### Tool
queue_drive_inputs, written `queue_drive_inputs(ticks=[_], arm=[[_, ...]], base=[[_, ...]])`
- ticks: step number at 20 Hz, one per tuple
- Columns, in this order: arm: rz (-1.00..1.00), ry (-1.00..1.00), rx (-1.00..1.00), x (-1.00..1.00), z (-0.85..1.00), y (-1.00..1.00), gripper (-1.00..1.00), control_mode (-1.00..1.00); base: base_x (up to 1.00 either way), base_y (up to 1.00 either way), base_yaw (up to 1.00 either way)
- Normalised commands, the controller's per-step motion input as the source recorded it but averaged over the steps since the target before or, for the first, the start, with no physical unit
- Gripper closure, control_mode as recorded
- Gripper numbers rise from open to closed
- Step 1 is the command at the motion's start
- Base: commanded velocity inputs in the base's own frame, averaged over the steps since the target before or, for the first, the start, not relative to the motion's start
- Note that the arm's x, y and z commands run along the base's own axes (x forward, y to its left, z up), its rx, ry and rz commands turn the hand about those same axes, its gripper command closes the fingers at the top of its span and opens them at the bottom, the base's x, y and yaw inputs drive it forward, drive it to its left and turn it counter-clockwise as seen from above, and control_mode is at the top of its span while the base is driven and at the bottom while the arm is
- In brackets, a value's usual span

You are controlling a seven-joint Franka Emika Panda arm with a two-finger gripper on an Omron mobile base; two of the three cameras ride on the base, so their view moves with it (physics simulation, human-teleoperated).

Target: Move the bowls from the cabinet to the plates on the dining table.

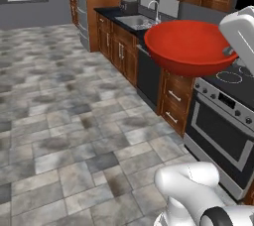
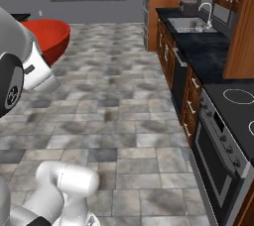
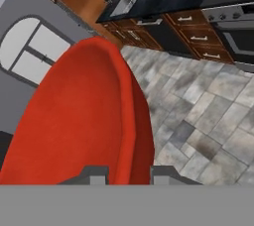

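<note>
Hand view showed the claw (image 3: 129, 174) closed on the rim of the red bowl (image 3: 84, 116), held in the air above the tiled floor (image 3: 198, 121), beside the stove (image 1: 223, 116).

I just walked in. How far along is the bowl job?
Done: the red bowl is out of the cabinet. In hand: the pincer is shut on its rim, carrying it above the kitchen floor beside the stove. Left: setting it on a plate; no table, plates or brown bowl are in sight.
</note>
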Motion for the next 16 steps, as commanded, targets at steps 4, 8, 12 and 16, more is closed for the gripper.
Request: queue_drive_inputs(ticks=[4, 8, 12, 16], arm=[[0.0, 0.0, 0.0, 0.0, 0.0, 0.0, 1.0, 1.0], [0.0, 0.0, 0.0, 0.0, 0.0, 0.0, 1.0, 1.0], [0.0, 0.0, 0.0, 0.0, 0.0, 0.0, 1.0, 1.0], [0.0, 0.0, 0.0, 0.0, 0.0, 0.0, 1.0, 1.0]], base=[[0.0, 0.0, 0.25], [0.0, 0.0, 0.25], [0.0, 0.0, 0.25], [0.0, 0.01, 0.25]])
